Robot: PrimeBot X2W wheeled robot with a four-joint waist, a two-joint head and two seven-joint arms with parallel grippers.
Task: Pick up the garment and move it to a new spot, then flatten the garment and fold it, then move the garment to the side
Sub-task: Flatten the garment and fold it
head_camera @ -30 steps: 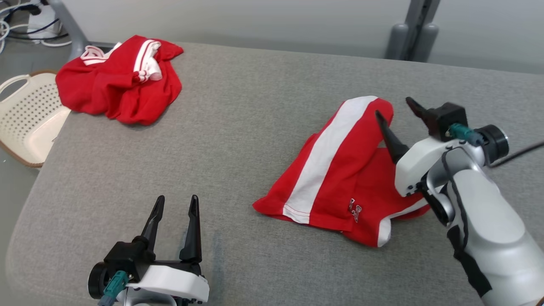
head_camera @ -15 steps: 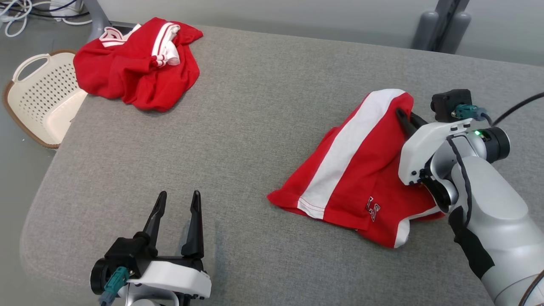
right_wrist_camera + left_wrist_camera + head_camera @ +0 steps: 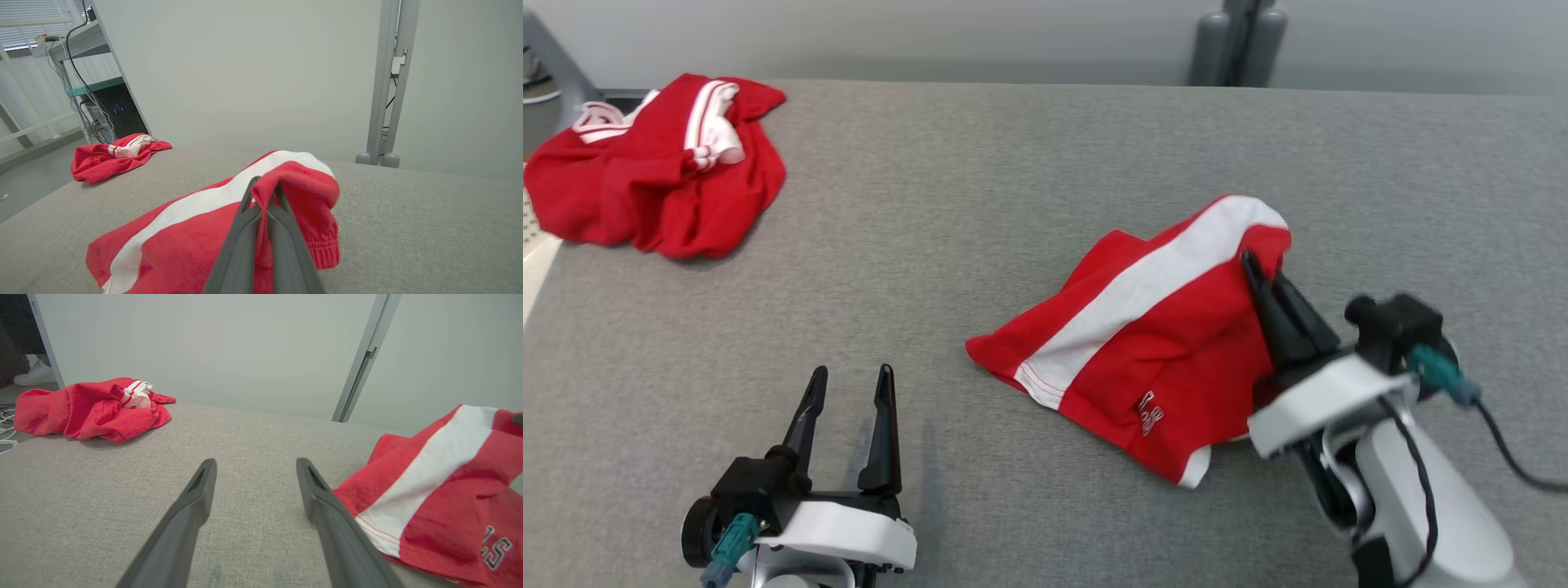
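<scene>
Head view | right hand (image 3: 1260, 266) clamped on garment (image 3: 1152, 327) top fold | left hand (image 3: 853, 371) apart, well clear

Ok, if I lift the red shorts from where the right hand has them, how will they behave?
Likely floppy: the shorts drape and crease from the raised fold the right hand is shut on, so the rest should hang and trail. Probably light, since the fabric looks thin. The pinch is near one end, so it may slip.

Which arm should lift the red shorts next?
The right arm, probably. The right gripper is shut on a raised fold of the shorts, while the left gripper is open above the table, apart from them.
</scene>
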